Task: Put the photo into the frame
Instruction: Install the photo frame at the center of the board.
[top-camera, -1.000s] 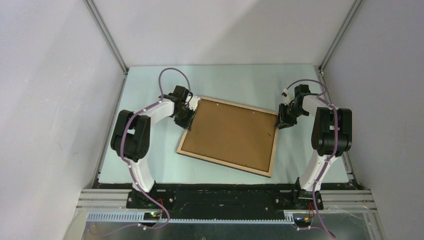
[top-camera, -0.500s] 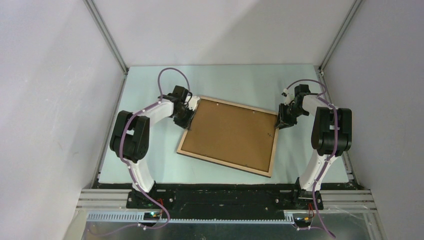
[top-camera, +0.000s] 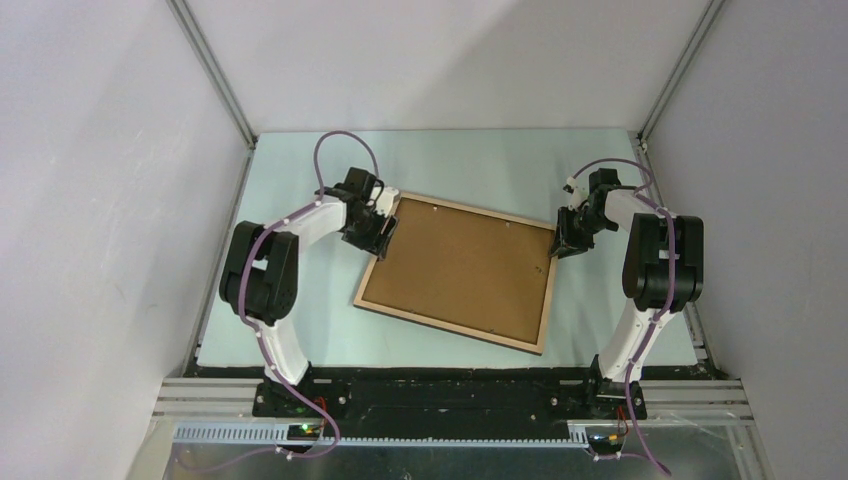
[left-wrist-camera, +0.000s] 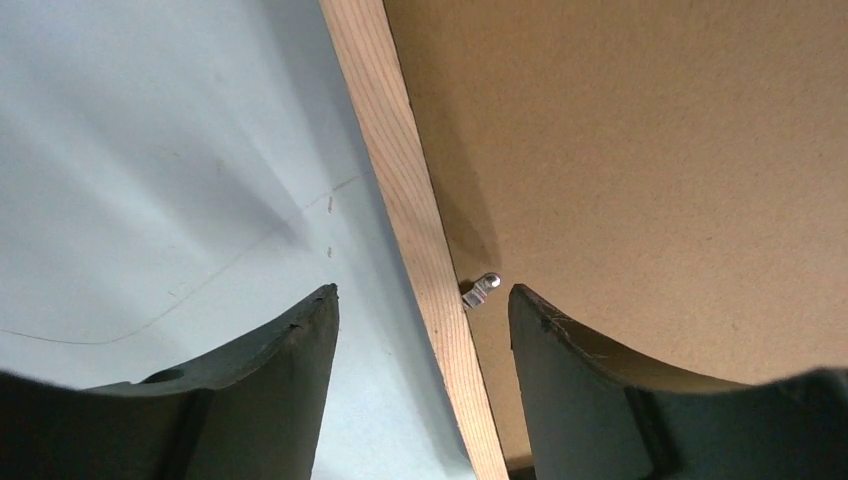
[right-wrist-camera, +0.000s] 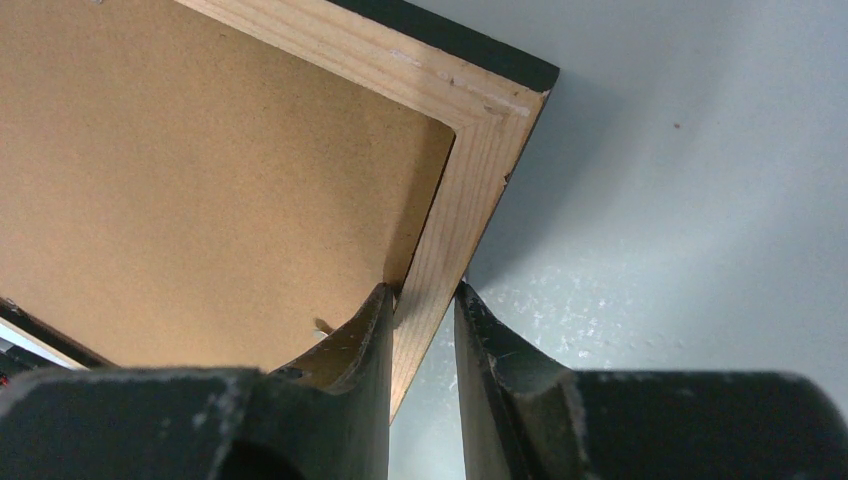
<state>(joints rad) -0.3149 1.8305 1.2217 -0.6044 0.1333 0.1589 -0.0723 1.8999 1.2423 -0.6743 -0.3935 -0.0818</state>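
The frame (top-camera: 450, 328) lies face down on the table, its light wood back up, with a brown backing board (top-camera: 462, 268) set inside it. The photo is hidden. My left gripper (top-camera: 383, 230) is open and straddles the frame's left rail (left-wrist-camera: 405, 200); one finger is over the table, the other over the backing board (left-wrist-camera: 650, 150), beside a small metal tab (left-wrist-camera: 482, 290). My right gripper (top-camera: 556, 247) is shut on the frame's right rail (right-wrist-camera: 470, 170) just below its far right corner, with one finger inside against the backing board (right-wrist-camera: 200, 180).
The pale green table (top-camera: 300, 300) is bounded by grey enclosure walls and aluminium posts on the left, right and far sides. The frame sits skewed in the middle, its near right corner toward the arm bases.
My left gripper has shifted slightly farther along the frame's left rail. The frame and the right arm have not moved.
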